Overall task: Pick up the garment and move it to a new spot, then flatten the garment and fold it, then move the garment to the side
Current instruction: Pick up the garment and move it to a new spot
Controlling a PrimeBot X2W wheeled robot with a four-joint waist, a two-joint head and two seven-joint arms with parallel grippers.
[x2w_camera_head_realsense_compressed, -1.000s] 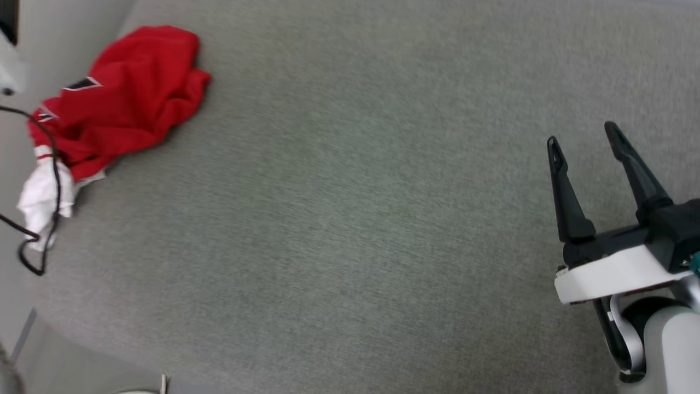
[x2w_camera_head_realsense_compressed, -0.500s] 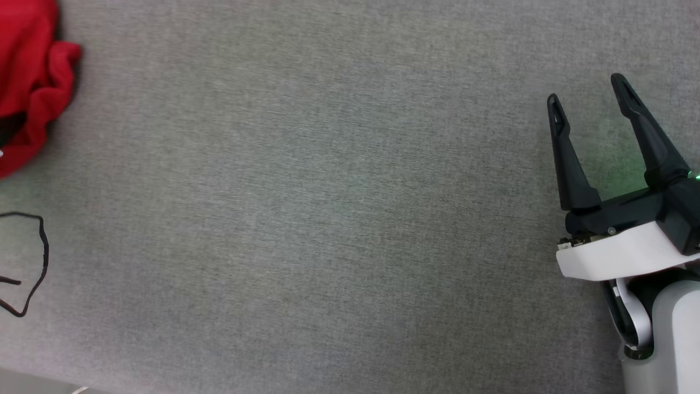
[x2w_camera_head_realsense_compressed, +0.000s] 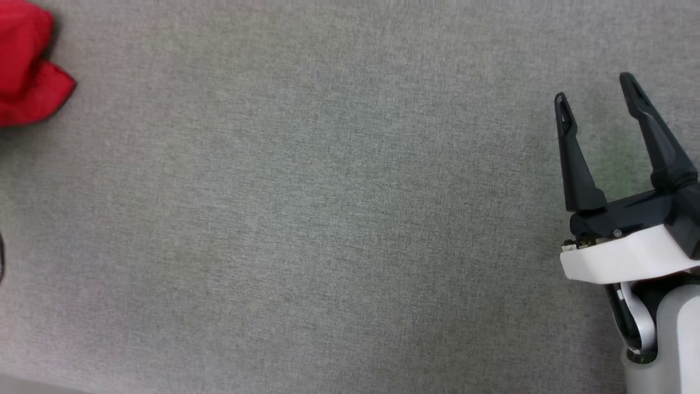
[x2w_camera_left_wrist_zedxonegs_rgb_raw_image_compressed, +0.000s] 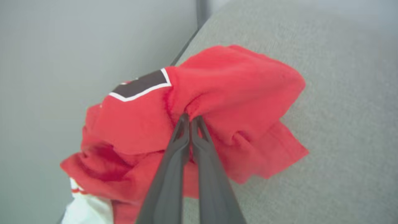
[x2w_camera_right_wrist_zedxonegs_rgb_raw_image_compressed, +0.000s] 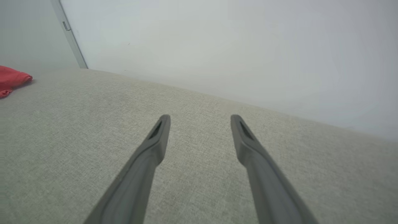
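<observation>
Grey woven cloth covers the table [x2w_camera_head_realsense_compressed: 328, 219] you are working over, and a pale wall [x2w_camera_right_wrist_zedxonegs_rgb_raw_image_compressed: 217, 46] rises behind its far edge. Start at the far left of the head view, where you will find the garment [x2w_camera_head_realsense_compressed: 27, 71], a bunched red mass cut off by the picture's edge at the table's upper left corner. Your left wrist view gives the closer look. There the garment [x2w_camera_left_wrist_zedxonegs_rgb_raw_image_compressed: 233, 84] lies crumpled at the table's edge beside the wall, with part of a black, white-outlined print [x2w_camera_left_wrist_zedxonegs_rgb_raw_image_compressed: 140, 85] showing on top and a white sleeve [x2w_camera_left_wrist_zedxonegs_rgb_raw_image_compressed: 88, 208] at the lower left. Your left gripper [x2w_camera_left_wrist_zedxonegs_rgb_raw_image_compressed: 190, 119] is clenched, its two dark fingers pressed together with a fold of red fabric pinched between the tips (whether the cloth is lifted off the table you cannot tell from this angle). Moving right, the middle of the table is plain grey weave. At the right of the head view your right gripper [x2w_camera_head_realsense_compressed: 594, 88] is held over the table, well apart from the garment, with its fingers spread wide and nothing between them. In the right wrist view the same right gripper [x2w_camera_right_wrist_zedxonegs_rgb_raw_image_compressed: 200, 118] points toward the wall, with a small red corner of the garment [x2w_camera_right_wrist_zedxonegs_rgb_raw_image_compressed: 11, 79] at the far left.
</observation>
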